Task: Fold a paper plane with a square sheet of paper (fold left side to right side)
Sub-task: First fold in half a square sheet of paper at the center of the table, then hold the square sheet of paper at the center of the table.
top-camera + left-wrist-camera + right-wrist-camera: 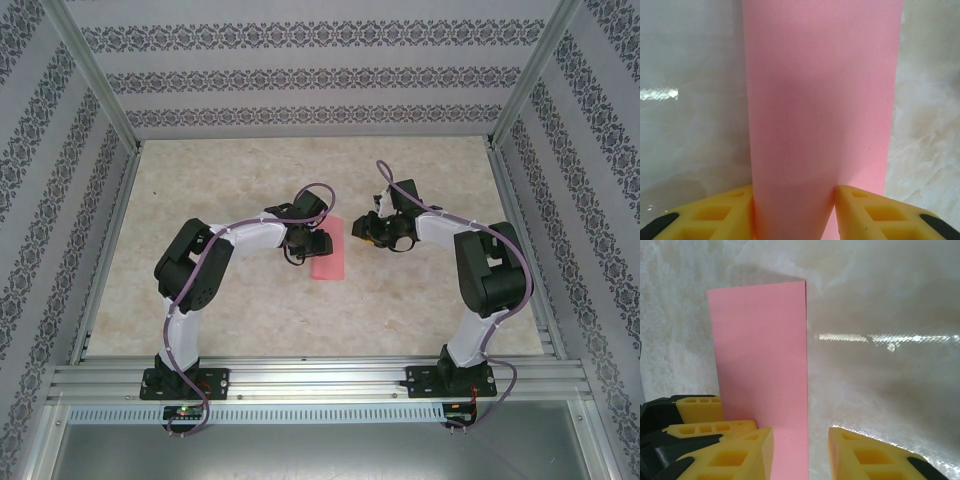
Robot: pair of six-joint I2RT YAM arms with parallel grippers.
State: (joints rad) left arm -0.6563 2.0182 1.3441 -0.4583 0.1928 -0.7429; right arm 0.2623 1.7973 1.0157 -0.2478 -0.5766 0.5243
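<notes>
Field note: the pink paper [328,256], folded to a narrow rectangle, is being seen flat on the marbled table [250,180], between both arms. The left gripper [308,243] is being held at the paper's left edge, yellow fingers [715,215] parted, paper showing through the gap, nothing clamped. The right gripper [801,435] is likewise being held part-open, one finger by the paper's right edge, the other over bare table.

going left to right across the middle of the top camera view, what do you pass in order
left arm → left gripper → pink paper → right gripper → right arm
</notes>
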